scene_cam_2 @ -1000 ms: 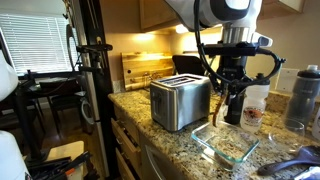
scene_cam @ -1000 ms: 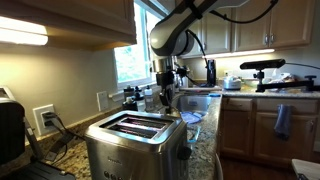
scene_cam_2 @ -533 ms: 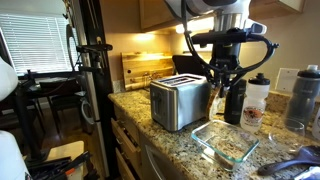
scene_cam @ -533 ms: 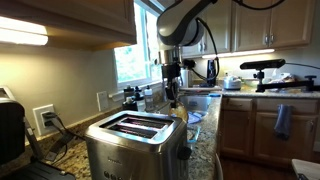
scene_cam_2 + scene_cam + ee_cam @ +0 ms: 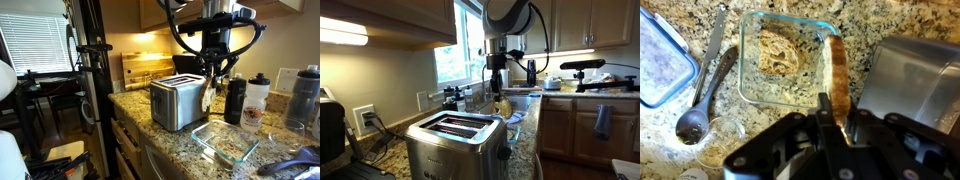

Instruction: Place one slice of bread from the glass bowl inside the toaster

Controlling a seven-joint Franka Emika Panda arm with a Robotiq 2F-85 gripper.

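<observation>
My gripper (image 5: 836, 112) is shut on a tan slice of bread (image 5: 837, 72), held edge-on and hanging down. In both exterior views the slice (image 5: 503, 106) (image 5: 207, 97) hangs in the air beside the steel toaster (image 5: 455, 143) (image 5: 180, 100), above the counter. The glass bowl (image 5: 785, 58) (image 5: 228, 146) lies on the granite below with another slice of bread (image 5: 778, 52) in it. The toaster's corner (image 5: 915, 75) shows at the right of the wrist view.
A spoon (image 5: 700, 102), a knife (image 5: 713, 45) and a lidded container (image 5: 662, 60) lie next to the bowl. Dark bottles (image 5: 236, 100) (image 5: 303, 98) stand behind it. A black appliance (image 5: 330, 130) and a wall outlet (image 5: 365, 119) are beyond the toaster.
The gripper has risen with the bread slice out of the bowl and moved toward the toaster.
</observation>
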